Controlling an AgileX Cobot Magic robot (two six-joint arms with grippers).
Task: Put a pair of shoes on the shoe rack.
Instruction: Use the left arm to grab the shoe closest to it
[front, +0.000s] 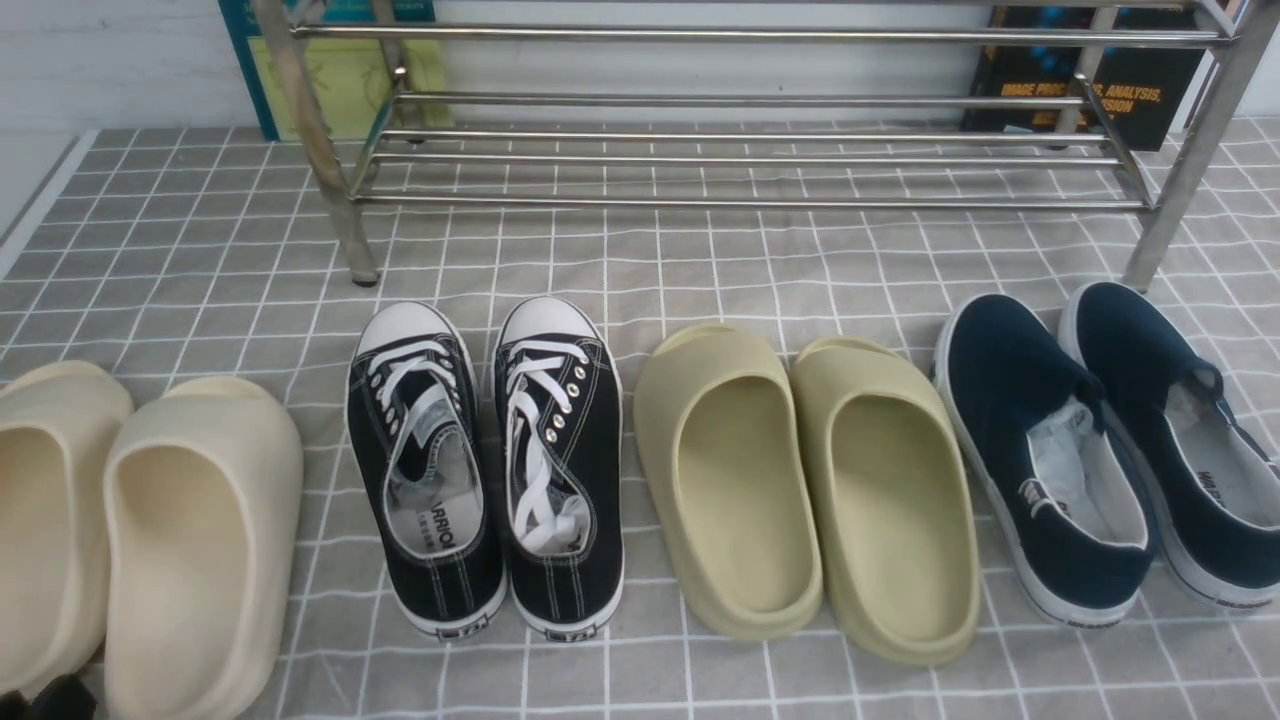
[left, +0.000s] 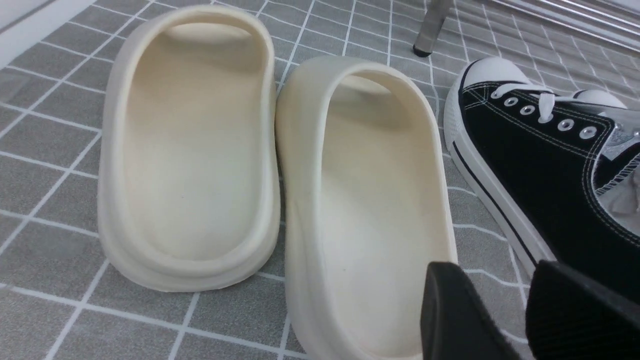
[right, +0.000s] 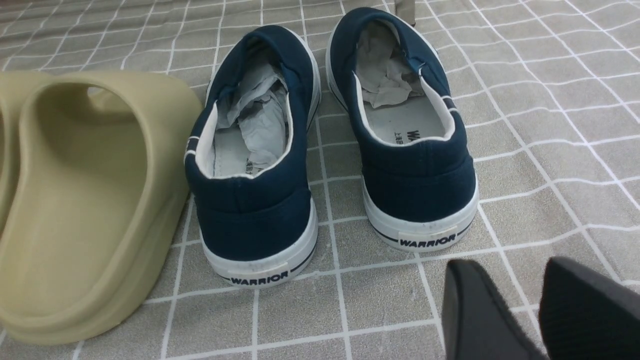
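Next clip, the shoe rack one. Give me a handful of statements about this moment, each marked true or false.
1. The black sneakers stand on the checked cloth in front of the shoe rack, not on it. True.
2. The olive slippers lie between the black sneakers and the navy slip-ons. True.
3. One shoe sits on the rack's lower bars. False: no shoe is on the rack; all four pairs are on the cloth.
4. The left gripper grips a cream slipper. False: its jaws stand apart with nothing between them, beside that slipper.
5. The navy slip-ons have white laces. False: they have none; the laced pair is the black sneakers.
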